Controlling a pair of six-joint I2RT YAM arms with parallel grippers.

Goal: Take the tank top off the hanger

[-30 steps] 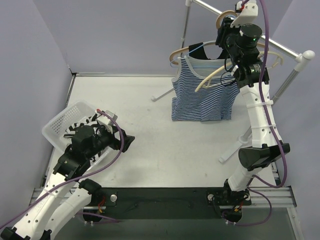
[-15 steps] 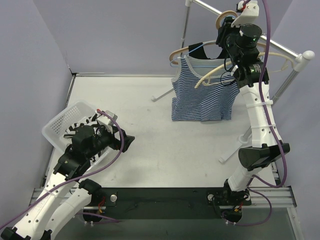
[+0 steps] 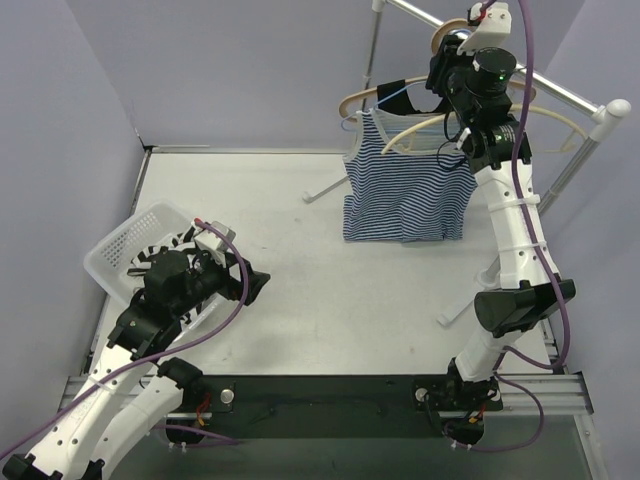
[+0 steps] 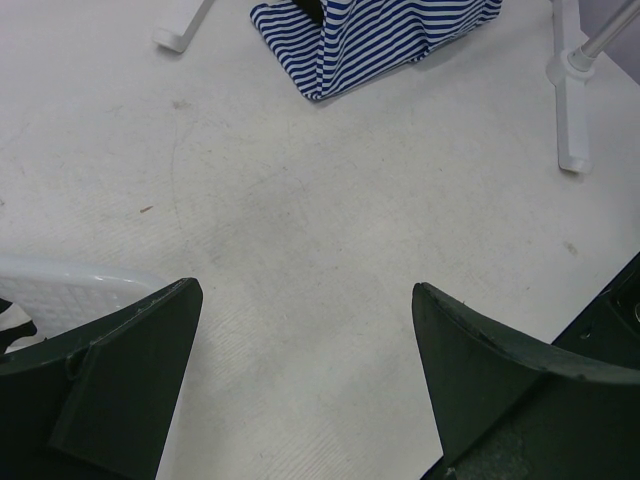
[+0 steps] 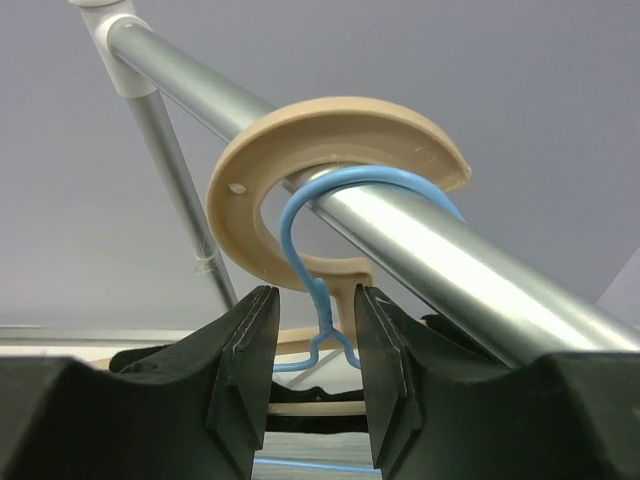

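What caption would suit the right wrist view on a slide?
Right hand bracketing the necks of a blue wire hanger and a tan hanger, both hooked over the metal rail.

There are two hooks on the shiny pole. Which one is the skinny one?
The blue hook is the skinny one. It is thin bent wire and sits inside the wide, flat tan hook on the pole.

Pale lilac walls (image 3: pixel 250 70), scuffed white tabletop (image 3: pixel 330 290), black strip (image 3: pixel 320 405) at its near edge
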